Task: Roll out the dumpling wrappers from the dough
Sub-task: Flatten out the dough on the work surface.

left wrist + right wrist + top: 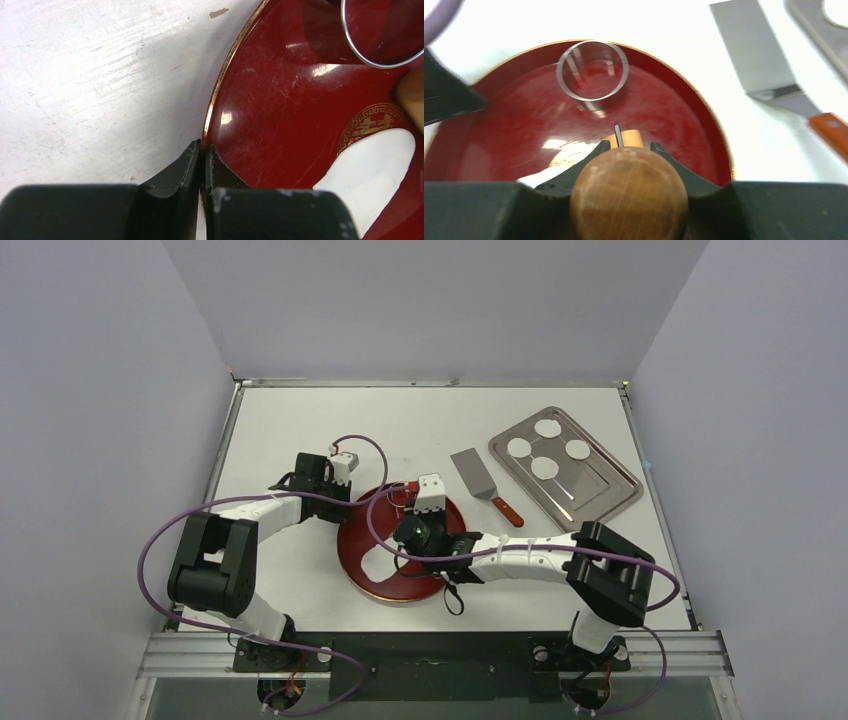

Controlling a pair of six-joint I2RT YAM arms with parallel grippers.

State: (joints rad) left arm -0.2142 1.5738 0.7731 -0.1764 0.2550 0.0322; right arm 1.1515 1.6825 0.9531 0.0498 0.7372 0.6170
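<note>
The dough (372, 167) is a thin white sheet with an uneven edge, lying on the red plate (375, 585); it also shows as a white patch, the dough (377, 562). My left gripper (204, 150) is shut on the plate's gold left rim (215, 95). My right gripper (629, 146) hangs over the plate's middle, shut on the round knob of a wooden rolling pin (629, 197), whose far end is beside the dough. Several round white dumpling wrappers (545, 468) lie on the steel tray (610, 495).
A clear ring cutter (592, 70) stands on the far part of the plate. A metal spatula (478, 480) with an orange handle lies between plate and tray. Grey walls close in the table on three sides.
</note>
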